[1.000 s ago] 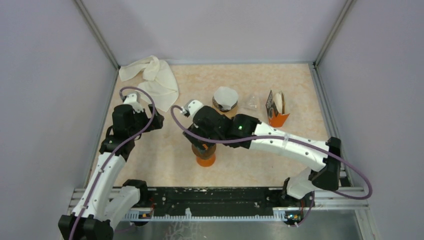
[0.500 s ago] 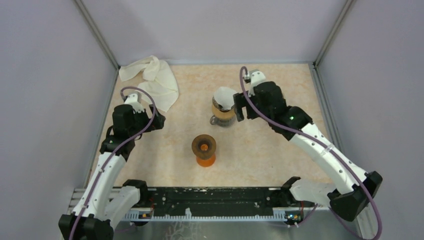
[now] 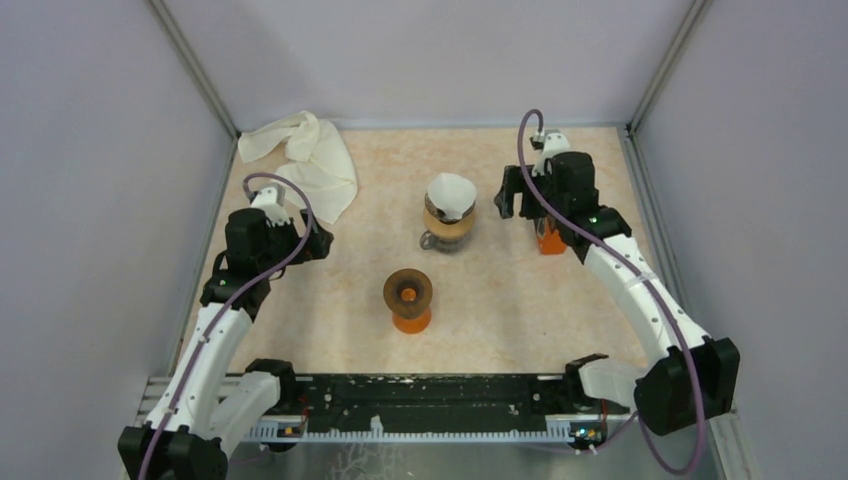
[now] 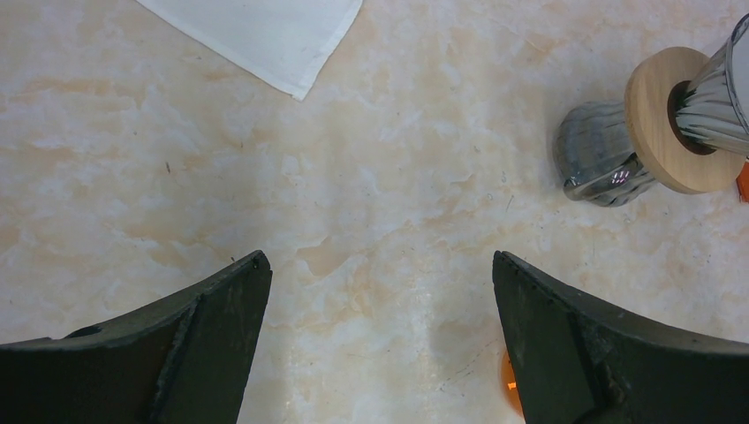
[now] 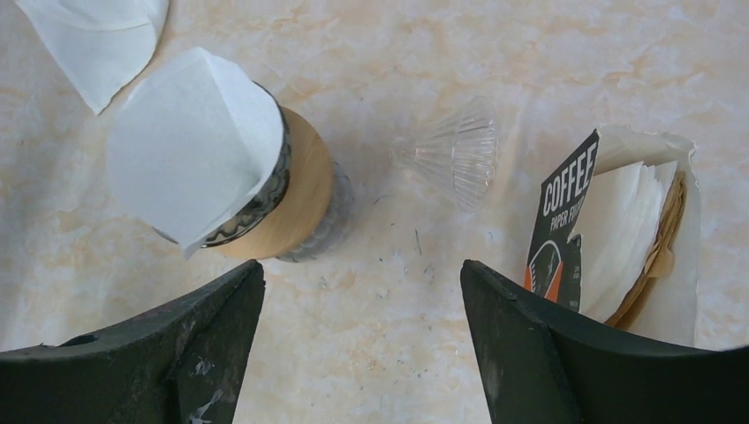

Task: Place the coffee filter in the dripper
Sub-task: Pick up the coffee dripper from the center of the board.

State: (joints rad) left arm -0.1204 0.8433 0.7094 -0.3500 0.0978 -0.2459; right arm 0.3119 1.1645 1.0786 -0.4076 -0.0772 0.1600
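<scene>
A white paper coffee filter [image 5: 190,146] stands in the mouth of the dripper [image 5: 296,212], which has a ribbed glass cone, a wooden collar and a glass base. From above, the coffee filter [image 3: 451,192] and the dripper [image 3: 447,230] sit at the table's back middle. My right gripper [image 5: 360,269] hangs open just right of the dripper, holding nothing; in the top view the right gripper [image 3: 512,203] is beside it. My left gripper [image 4: 378,258] is open over bare table, far to the left; the top view shows that left gripper [image 3: 312,240] there.
A clear glass cone [image 5: 455,155] lies between the dripper and an opened packet of filters [image 5: 618,230]. An orange stand with a brown top [image 3: 408,298] sits front of centre. A white cloth [image 3: 305,160] lies at the back left. Walls close in on three sides.
My right arm has swung from over the orange stand to the back right, past the dripper, and now covers most of the filter packet. The left arm has not moved.
</scene>
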